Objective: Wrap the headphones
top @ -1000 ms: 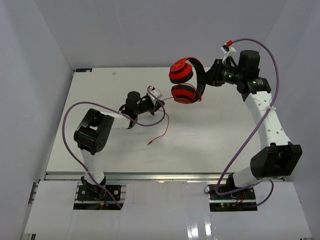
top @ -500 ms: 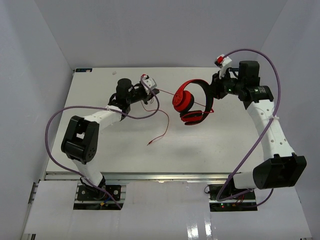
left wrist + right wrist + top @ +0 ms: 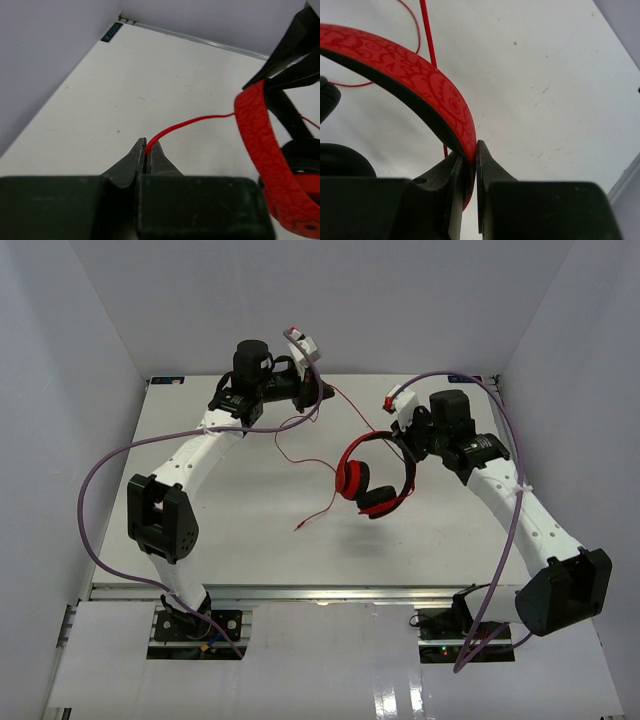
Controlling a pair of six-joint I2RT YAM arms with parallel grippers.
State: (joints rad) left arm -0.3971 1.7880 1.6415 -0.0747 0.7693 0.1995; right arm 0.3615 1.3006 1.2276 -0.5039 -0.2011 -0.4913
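The red headphones [image 3: 372, 476] hang in the air over the middle of the table, cups down. My right gripper [image 3: 403, 443] is shut on their red band [image 3: 442, 100], which passes between my fingers in the right wrist view. My left gripper [image 3: 322, 391] is raised at the far left-centre and is shut on the thin red cord [image 3: 175, 130]. The cord [image 3: 352, 410] runs taut from my left fingers to the headphones; its band shows at the right of the left wrist view [image 3: 257, 135]. The rest of the cord loops down to the table, its plug end [image 3: 300, 527] lying near the middle.
The white table [image 3: 200, 530] sits between grey walls. Thick purple arm cables [image 3: 110, 465] arc beside both arms. A small dark label [image 3: 111, 32] lies at the table's far left corner.
My left gripper has risen almost straight up with the cord, pulling it taut. My right gripper has brought the headphones down, toward the table's middle.
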